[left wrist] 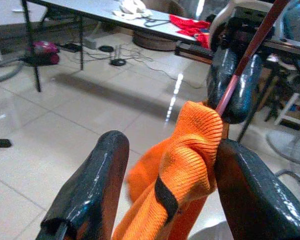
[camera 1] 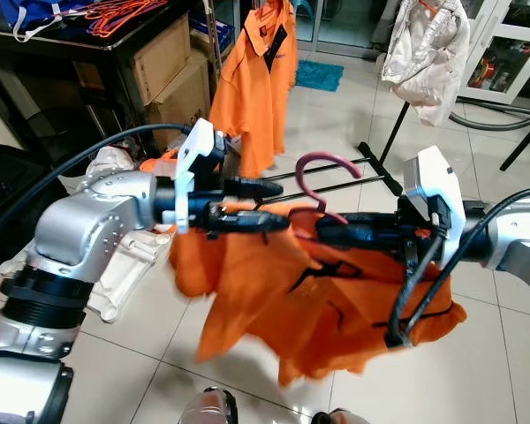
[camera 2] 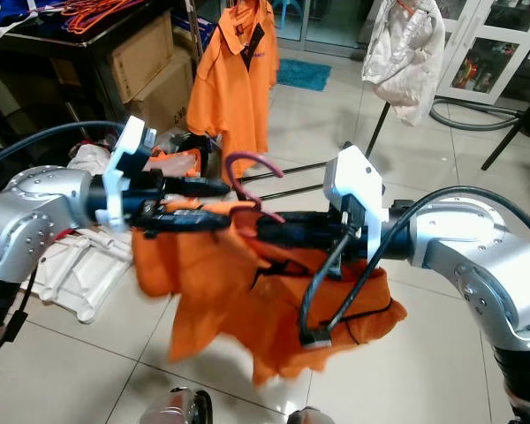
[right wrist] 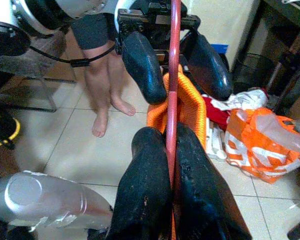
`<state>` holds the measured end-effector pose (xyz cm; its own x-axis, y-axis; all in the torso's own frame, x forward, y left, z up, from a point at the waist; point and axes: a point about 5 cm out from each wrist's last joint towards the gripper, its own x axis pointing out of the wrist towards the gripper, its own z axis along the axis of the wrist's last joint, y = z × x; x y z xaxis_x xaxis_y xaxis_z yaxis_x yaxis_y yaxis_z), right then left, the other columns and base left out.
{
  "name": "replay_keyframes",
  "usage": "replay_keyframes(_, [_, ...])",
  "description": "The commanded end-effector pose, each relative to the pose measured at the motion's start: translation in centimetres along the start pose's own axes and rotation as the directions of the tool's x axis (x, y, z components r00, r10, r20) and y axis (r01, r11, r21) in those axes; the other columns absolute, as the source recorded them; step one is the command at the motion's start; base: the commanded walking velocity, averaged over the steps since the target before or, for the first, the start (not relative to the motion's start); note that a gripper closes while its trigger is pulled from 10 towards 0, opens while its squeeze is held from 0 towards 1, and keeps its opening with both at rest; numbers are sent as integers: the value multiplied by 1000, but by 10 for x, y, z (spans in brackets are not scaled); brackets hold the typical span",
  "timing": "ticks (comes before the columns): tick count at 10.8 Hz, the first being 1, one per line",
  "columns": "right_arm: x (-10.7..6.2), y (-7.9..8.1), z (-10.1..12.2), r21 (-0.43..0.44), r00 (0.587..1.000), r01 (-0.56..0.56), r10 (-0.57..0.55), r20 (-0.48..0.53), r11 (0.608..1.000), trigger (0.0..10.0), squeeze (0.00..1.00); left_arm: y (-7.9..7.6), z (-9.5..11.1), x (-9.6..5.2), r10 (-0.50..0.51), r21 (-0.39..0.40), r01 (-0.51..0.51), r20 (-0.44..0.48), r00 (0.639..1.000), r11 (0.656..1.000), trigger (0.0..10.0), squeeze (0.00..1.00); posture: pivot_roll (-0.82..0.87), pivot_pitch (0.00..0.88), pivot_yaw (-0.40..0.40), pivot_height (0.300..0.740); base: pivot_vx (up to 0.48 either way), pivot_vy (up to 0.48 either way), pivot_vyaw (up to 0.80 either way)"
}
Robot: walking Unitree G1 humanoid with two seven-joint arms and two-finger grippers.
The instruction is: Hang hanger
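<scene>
An orange shirt (camera 1: 318,300) hangs in front of me on a dark red hanger whose hook (camera 1: 314,163) sticks up between my two arms. My right gripper (right wrist: 169,135) is shut on the hanger's thin red rod (right wrist: 173,75), holding it from the right. From the left, my left gripper (left wrist: 171,144) is open, its two fingers (left wrist: 100,175) standing either side of the shirt's ribbed orange collar (left wrist: 190,150). The two grippers face each other almost tip to tip at the collar (camera 1: 278,212).
Beyond stands a black clothes rack (camera 1: 371,163) carrying another orange shirt (camera 1: 261,79) and a white jacket (camera 1: 424,53). Cardboard boxes (camera 1: 168,79) sit under a dark table at the left. A person's bare legs (right wrist: 105,85) and an orange bag (right wrist: 265,145) are nearby.
</scene>
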<state>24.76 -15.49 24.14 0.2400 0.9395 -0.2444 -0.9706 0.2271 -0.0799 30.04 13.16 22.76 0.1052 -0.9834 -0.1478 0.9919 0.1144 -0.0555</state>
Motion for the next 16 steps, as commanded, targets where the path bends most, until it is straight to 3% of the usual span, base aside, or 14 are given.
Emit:
replay_keyframes(1, [-3, 6, 12, -50, 999, -35, 36, 24, 998, 10000, 0, 0, -2, -1, -6, -9, 6, -29, 1000, 1000, 3922, 0, -50, 91, 26, 740, 0, 0, 0])
replay_keyframes(2, [-4, 7, 12, -52, 999, -43, 44, 19, 998, 10000, 0, 1, -2, -1, -24, -20, 23, -27, 999, 1000, 0, 0, -50, 91, 25, 740, 0, 0, 0])
replay_keyframes(7, [-3, 7, 16, -69, 997, -74, 74, 3, 995, 10000, 0, -3, -9, -3, -96, -39, 93, -90, 991, 995, 0, 0, -54, 83, 18, 740, 0, 0, 0])
replay_keyframes(9, [-3, 7, 18, -79, 996, -84, 84, -3, 993, 10000, 0, 2, -11, -1, -44, 29, 48, -152, 987, 998, 0, 0, -54, 77, 17, 740, 0, 0, 0])
replay_keyframes(10, [-3, 7, 18, -82, 996, -85, 85, -4, 993, 10000, 0, 7, -12, 1, 5, 43, 2, -159, 987, 999, 10000, 0, -55, 76, 18, 740, 0, 0, 0])
replay_keyframes(11, [-3, 7, 19, -84, 996, -86, 86, -6, 993, 10000, 0, 6, -11, 2, -11, 15, 13, -149, 989, 1000, 10000, 1000, -55, 76, 18, 740, 0, 0, 0])
replay_keyframes(12, [-2, 7, 19, -85, 996, -89, 89, -7, 992, 10000, 0, 4, -10, 2, -37, 6, 38, -146, 989, 999, 10000, 1000, -55, 76, 18, 740, 0, 0, 0])
replay_keyframes(13, [-2, 7, 19, -85, 996, -91, 91, -7, 992, 10000, 0, 4, -11, 2, -38, 46, 46, -161, 986, 998, 10000, 1000, -56, 79, 21, 740, 0, 0, 0])
replay_keyframes(14, [-2, 7, 19, -84, 995, -95, 95, -8, 992, 10000, 0, 4, -12, 3, -45, 59, 55, -161, 986, 997, 10000, 0, -57, 79, 23, 740, 0, 0, 0])
replay_keyframes(16, [0, 8, 19, -83, 995, -102, 102, -8, 991, 10000, 0, -1, -14, 4, -92, 46, 101, -169, 981, 994, 10000, 0, -57, 81, 23, 740, 0, 0, 0])
